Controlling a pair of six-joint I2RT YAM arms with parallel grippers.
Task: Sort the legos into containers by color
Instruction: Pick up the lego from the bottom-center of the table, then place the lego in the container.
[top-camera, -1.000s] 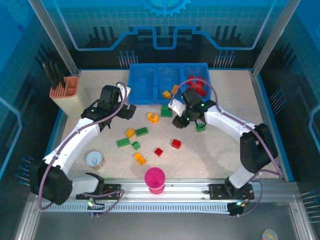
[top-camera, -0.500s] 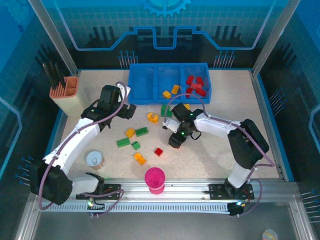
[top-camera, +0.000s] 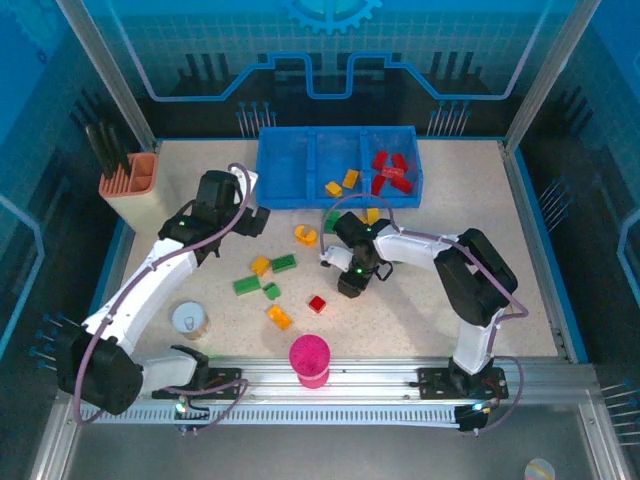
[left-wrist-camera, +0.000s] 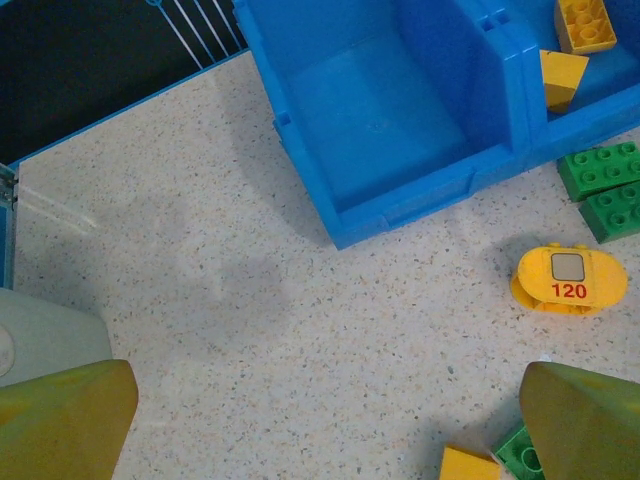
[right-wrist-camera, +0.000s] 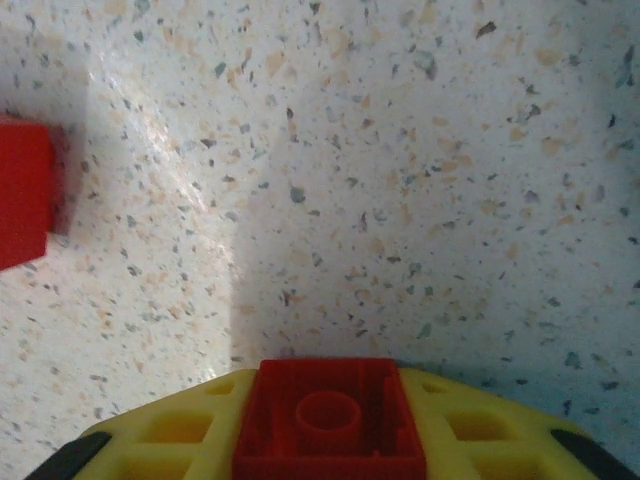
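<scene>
The only writing I can read is a red "120" under a small grey square. It is on the label of a rounded yellow piece (left-wrist-camera: 568, 280) at the right edge of the left wrist view, lying on the speckled table (left-wrist-camera: 250, 300) just below the blue tray (left-wrist-camera: 400, 215).

My right arm rises from its base at the lower right of the overhead view and folds at the elbow. Its forearm runs leftward to the middle of the frame, where my right pincer (top-camera: 349, 286) points down at the table. Its yellow fingers (right-wrist-camera: 450, 460) are drawn in on a red lego brick (right-wrist-camera: 328, 410), gripped at the bottom centre of the right wrist view. A second red brick (right-wrist-camera: 22, 195) lies on the table at that view's left edge, apart from the first.

My left arm stretches from the lower left base diagonally up to the left-centre of the overhead view. My left pincer (top-camera: 252, 216) hangs just below the tray's lower left corner. Its fingers (left-wrist-camera: 65, 420) sit in the two lower corners of the left wrist view, spread wide with nothing held, and bare table shows between them.

The tray lies at the upper middle of the overhead view. Its middle compartment holds orange-yellow bricks (top-camera: 340, 183) and its right compartment holds red bricks (top-camera: 390, 170). Loose green bricks (top-camera: 283, 263) and orange bricks (top-camera: 279, 317) lie scattered on the table left of centre.
</scene>
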